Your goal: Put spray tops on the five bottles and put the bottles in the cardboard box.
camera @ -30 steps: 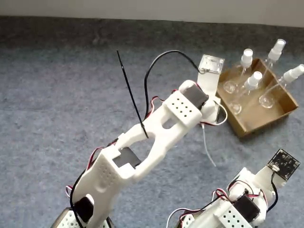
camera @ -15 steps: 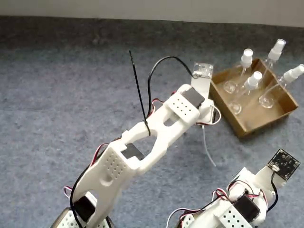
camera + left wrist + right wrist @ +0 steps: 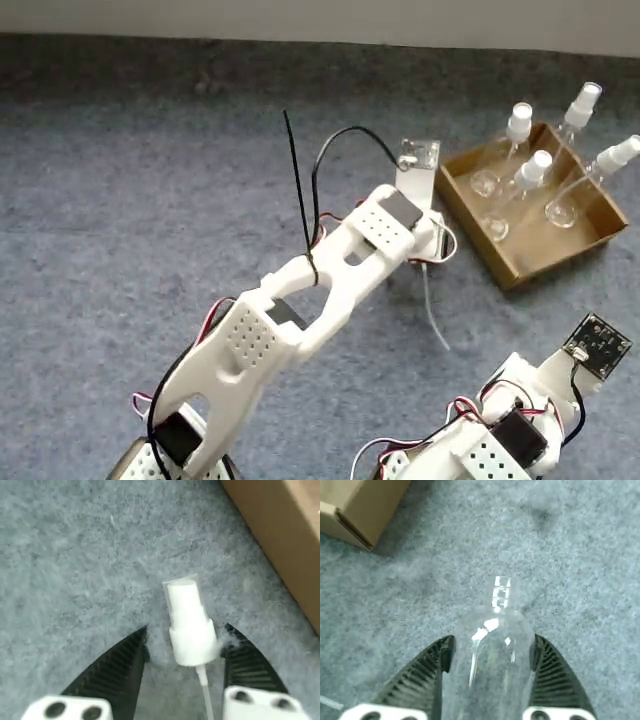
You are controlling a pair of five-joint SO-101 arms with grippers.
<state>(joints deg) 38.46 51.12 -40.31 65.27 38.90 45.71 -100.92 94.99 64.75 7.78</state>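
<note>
A white spray top (image 3: 189, 625) lies on the grey carpet with its thin tube (image 3: 432, 310) trailing out from under my left arm (image 3: 385, 225). My left gripper (image 3: 186, 632) is open and low over it, one finger on each side of the top's collar. The cardboard box (image 3: 520, 262) stands just to the right of that arm and holds several clear bottles (image 3: 515, 185) with spray tops on. My right gripper (image 3: 492, 645) is shut on a clear bottle (image 3: 495, 640) without a top, held above the carpet. The right arm (image 3: 510, 430) sits at the near right.
The box's side wall (image 3: 285, 535) rises close beside my left gripper. One box corner (image 3: 355, 510) shows beyond the held bottle. Open grey carpet spreads to the left and behind the left arm. A black cable tie (image 3: 300, 200) sticks up from the left arm.
My left arm has drawn back a little to the left, away from the box, over the spray top. The right arm has not moved.
</note>
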